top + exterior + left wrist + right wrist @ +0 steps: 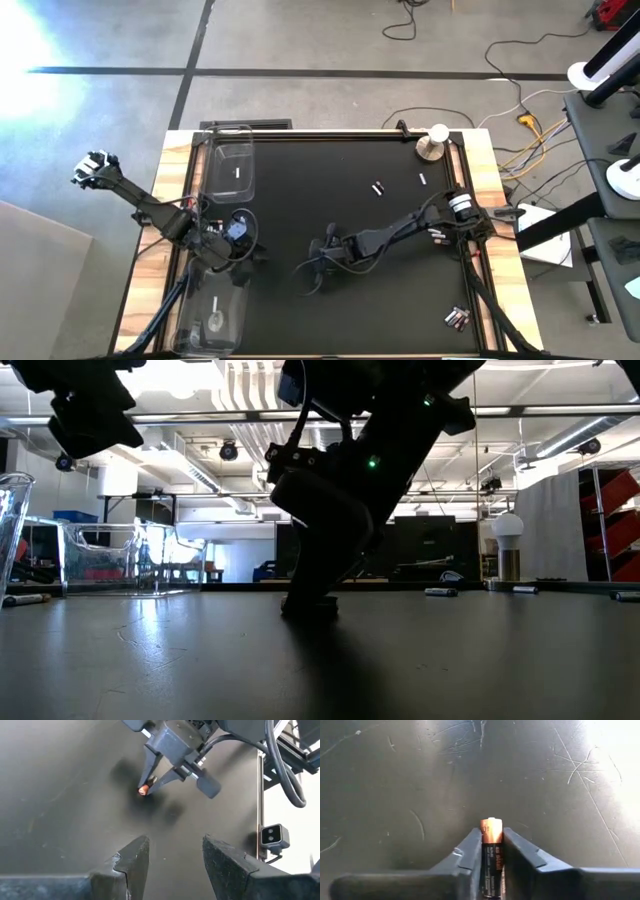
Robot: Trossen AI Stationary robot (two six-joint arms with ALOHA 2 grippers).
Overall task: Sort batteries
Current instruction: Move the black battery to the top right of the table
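Note:
My right gripper (316, 264) reaches to the middle of the black mat and is shut on a dark battery with a copper end (491, 832). The left wrist view shows that copper end (144, 789) low over the mat. My left gripper (172, 862) hangs open with nothing in it, over the mat's left part between the two clear bins (232, 232). Loose batteries lie flat on the mat at the far right (378, 188), (422, 179), by the right arm (437, 236) and at the near right corner (457, 318). My right gripper pinches the battery's dark body (491, 862) between its two fingers. The battery lies along the fingers, its copper end (491, 826) sticking out past the tips. The fingers slant down from the table's right. I cannot tell whether the battery touches the mat.
One clear bin (228, 165) stands at the far left with a pale battery in it, and another (212, 315) at the near left. A round silver-and-white knob (433, 142) stands at the far right corner. Wooden rails border the mat.

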